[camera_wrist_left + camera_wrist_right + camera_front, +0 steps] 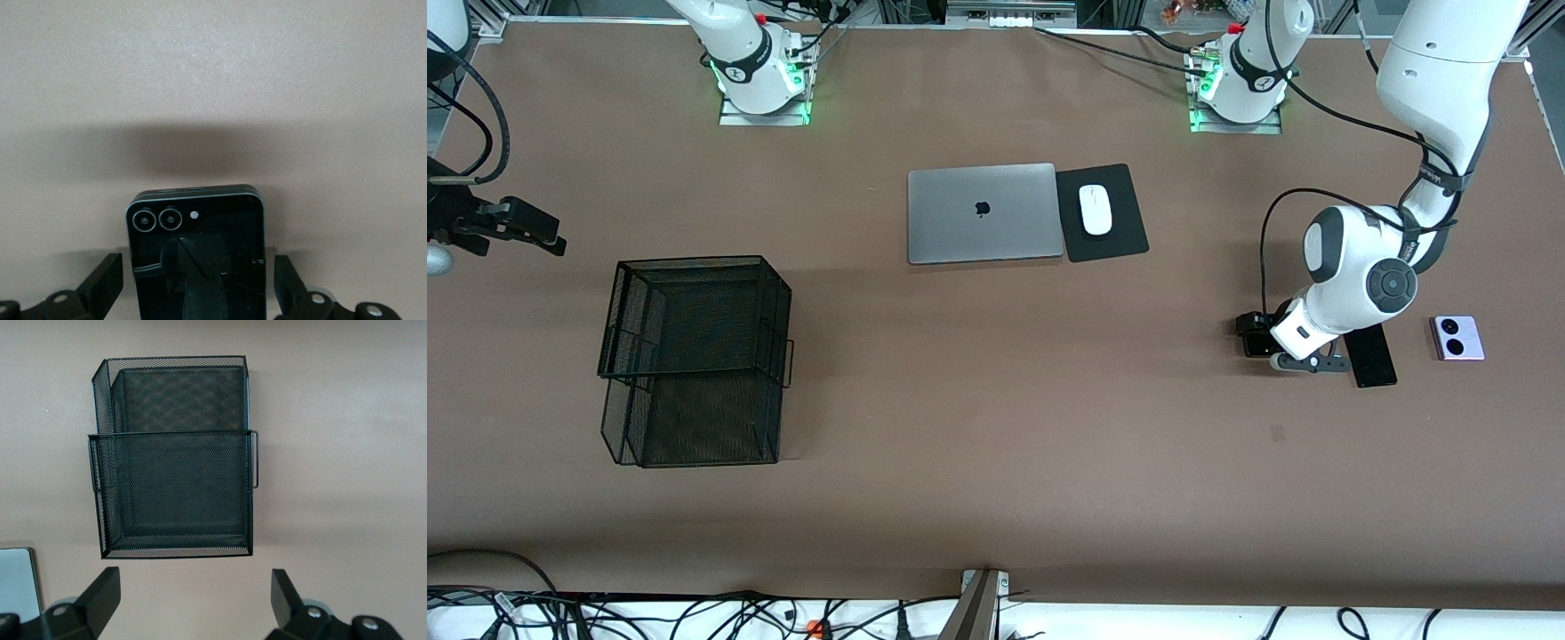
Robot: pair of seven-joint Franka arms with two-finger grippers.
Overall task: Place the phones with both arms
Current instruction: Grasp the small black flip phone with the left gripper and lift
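1. Left gripper (pixel 199 283) was down at the table toward the left arm's end, its jaws spread wide with one finger on each side of the small black phone (pixel 195 257), neither pad yet touching it as far as the left wrist view showed.
2. Right gripper (pixel 193 600) hung spread wide and empty at the right arm's end of the table, looking down on the black mesh basket (pixel 175 453); that arm waited.
3. By my judgement the step in hand was the first pickup: the left gripper was set to close on the small black phone, then lift it level.
4. Two phones lay untouched on the table: the long slim black phone (pixel 1371 357) just beside the left gripper, and the lavender-white phone (pixel 1457 338) nearer the table's edge.
5. From the front view the small black phone was nearly hidden under the left arm's wrist; only the left wrist view showed its lenses and the gaps at both fingers.
6. Only the front view showed the whole laptop (pixel 983 213) and the mouse (pixel 1096 210).
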